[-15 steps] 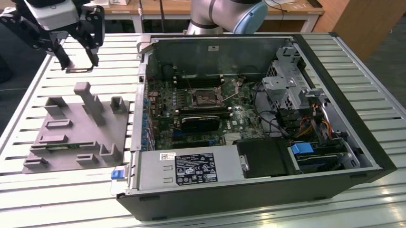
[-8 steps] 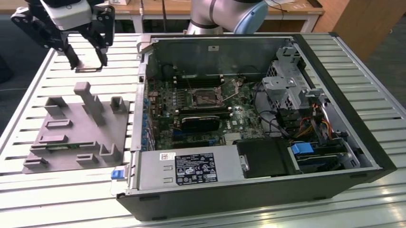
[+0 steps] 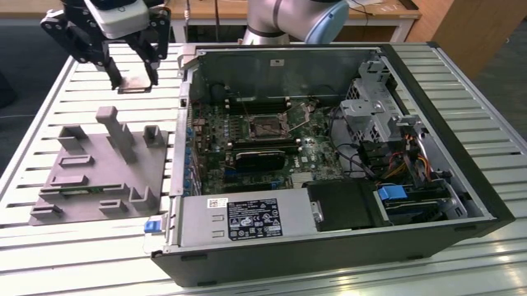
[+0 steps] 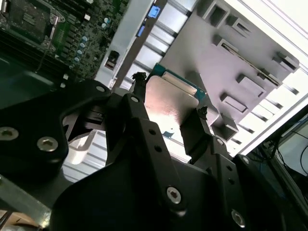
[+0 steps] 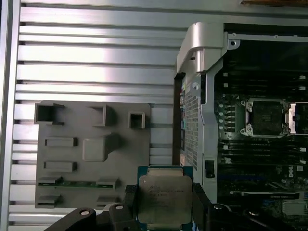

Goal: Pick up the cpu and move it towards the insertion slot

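One cpu (image 5: 165, 201), one insertion slot (image 3: 268, 125), one grey fixture plate (image 3: 99, 166), one open computer case (image 3: 329, 160). Gripper (image 3: 132, 83) closed on cpu, fingers (image 4: 139, 103) pinching two opposite edges. Held flat, metal top up, square so no long axis. Raised above slatted table (image 3: 99, 80), at 10 o'clock from slot, well apart. Wrist pointing straight down.

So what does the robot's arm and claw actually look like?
The arm is a smooth, rounded silver-grey tube. The gripper has a white body with black linkage fingers, jointed and studded with silver screws and small holes. No cables are visible on it.
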